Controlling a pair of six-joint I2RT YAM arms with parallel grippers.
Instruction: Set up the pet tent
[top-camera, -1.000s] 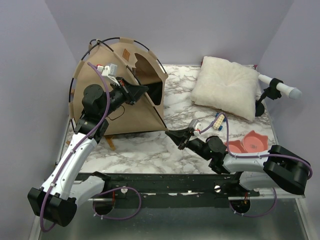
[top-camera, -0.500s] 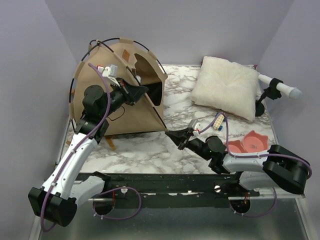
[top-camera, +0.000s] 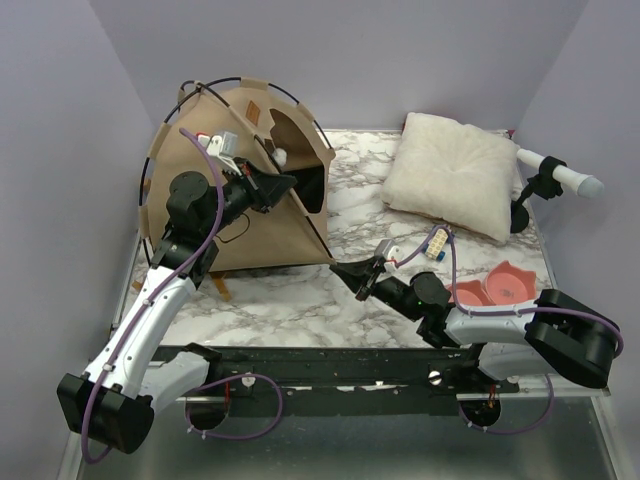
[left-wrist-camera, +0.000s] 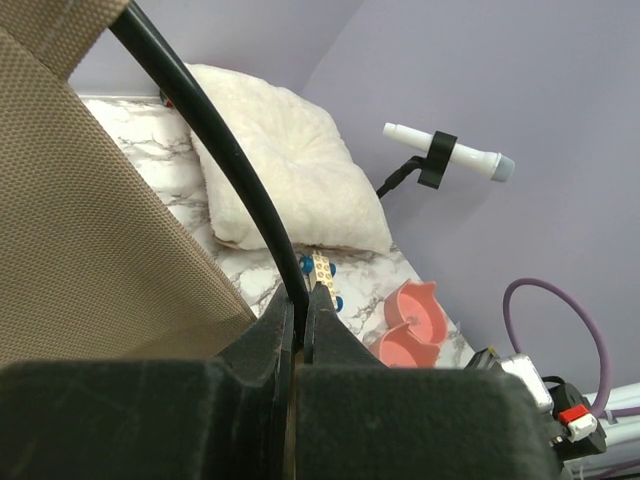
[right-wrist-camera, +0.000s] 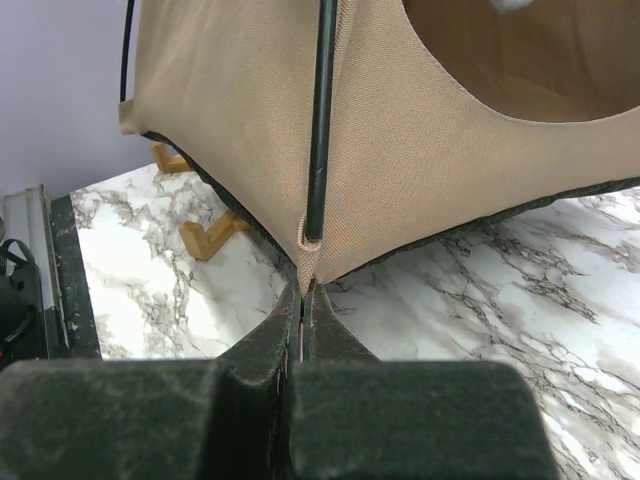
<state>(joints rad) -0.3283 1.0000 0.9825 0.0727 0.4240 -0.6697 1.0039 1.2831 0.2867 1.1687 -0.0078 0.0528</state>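
- The tent (top-camera: 285, 225) is found at the left rear of the bench (top-camera: 300, 295). It is raised but tilted, with its doorway faced to the right, toward the pillow (top-camera: 450, 175).
- The left pincer (top-camera: 283, 183) is closed tight on a black pole (left-wrist-camera: 215, 140) beside the doorway, with nothing but the pole between the jaws. This hold is judged to keep the pole bowed and the fabric lifted.
- The right pincer (top-camera: 340, 268) is closed on the tent's lower front corner, low over the bench. The grip sits just below the pocket in which a pole end is seated.
- That corner is judged to be anchored or drawn outward so that the wall is tensioned against the upper hold.
- Setup is assessed as well advanced but not settled, since the tent is not yet set flat on the bench.
- A risk is noted that the pole end may slip from its pocket if the corner is pulled too hard.
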